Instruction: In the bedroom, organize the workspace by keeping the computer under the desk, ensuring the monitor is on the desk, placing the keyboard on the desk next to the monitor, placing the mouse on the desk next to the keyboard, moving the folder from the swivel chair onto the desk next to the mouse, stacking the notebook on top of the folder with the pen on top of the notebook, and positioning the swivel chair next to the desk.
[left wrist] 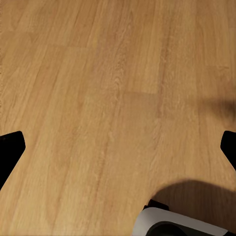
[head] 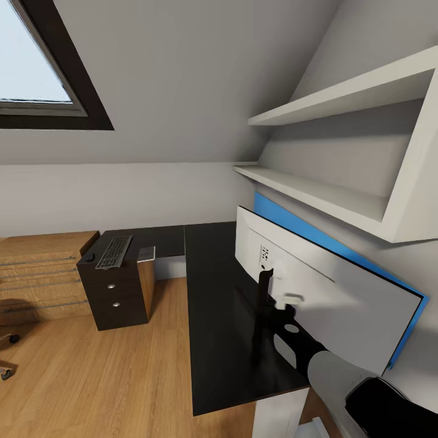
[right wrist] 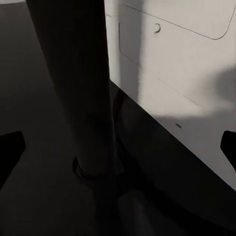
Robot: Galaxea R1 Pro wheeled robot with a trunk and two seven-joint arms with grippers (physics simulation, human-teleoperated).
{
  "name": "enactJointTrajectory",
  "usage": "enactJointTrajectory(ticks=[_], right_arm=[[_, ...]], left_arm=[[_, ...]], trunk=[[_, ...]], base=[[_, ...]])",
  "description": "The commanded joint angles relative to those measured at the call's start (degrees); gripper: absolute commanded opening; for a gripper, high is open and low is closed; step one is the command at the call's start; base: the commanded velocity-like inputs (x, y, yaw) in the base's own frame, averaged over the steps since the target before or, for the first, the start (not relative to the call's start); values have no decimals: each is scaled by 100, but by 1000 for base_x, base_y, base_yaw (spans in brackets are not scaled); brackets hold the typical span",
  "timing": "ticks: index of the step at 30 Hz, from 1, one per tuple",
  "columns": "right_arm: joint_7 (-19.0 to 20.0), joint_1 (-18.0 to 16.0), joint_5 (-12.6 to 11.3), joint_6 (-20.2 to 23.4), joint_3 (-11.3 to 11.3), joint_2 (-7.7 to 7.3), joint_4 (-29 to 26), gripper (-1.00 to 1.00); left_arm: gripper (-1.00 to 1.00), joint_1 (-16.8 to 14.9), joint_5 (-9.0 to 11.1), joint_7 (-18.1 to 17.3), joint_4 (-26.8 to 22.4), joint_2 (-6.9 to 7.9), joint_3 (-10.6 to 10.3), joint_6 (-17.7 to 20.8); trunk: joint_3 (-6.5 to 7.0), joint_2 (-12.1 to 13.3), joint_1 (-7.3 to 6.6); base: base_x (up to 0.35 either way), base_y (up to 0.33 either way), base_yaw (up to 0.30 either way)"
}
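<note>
The monitor [head: 316, 280] stands on the black desk [head: 213, 316] with its white back toward me. Its black stand [head: 263, 298] is just ahead of my right gripper [head: 285, 307]. In the right wrist view that gripper [right wrist: 118, 147] is open, the stand's post [right wrist: 73, 88] ahead between its fingertips and the monitor's back [right wrist: 172, 54] beside it. The keyboard [head: 114, 251], the small black mouse [head: 89, 257] and the notebook [head: 146, 253] lie on a black drawer unit [head: 115, 295] at the desk's far end. My left gripper [left wrist: 118, 147] hangs open over the floor. Computer, folder and pen are out of view.
A wooden drawer chest [head: 39, 277] stands left of the drawer unit. Two white shelves [head: 316, 188] jut out above the monitor, over the blue back panel [head: 365, 255]. Casters [head: 7, 368] show at the left edge. Wood floor [head: 91, 377] lies open left of the desk.
</note>
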Motion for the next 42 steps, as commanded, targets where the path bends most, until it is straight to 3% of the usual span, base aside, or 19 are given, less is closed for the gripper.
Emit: enactJointTrajectory(ticks=[1, 13, 42], right_arm=[[12, -6, -47, -21, 48, 3, 5, 100], [166, 0, -14, -114, 66, 34, 7, 100], [179, 2, 16, -276, 62, -3, 16, 100]], left_arm=[[100, 4, 31, 33, -15, 4, -48, -9], [100, 2, 29, 27, -15, -18, -56, -14], [100, 2, 18, 24, -15, -14, -48, -32]], trunk=[[-8, -7, 2], [-8, -7, 2], [-8, -7, 2]], base=[[0, 0, 0], [10, 7, 0], [138, 18, 0]])
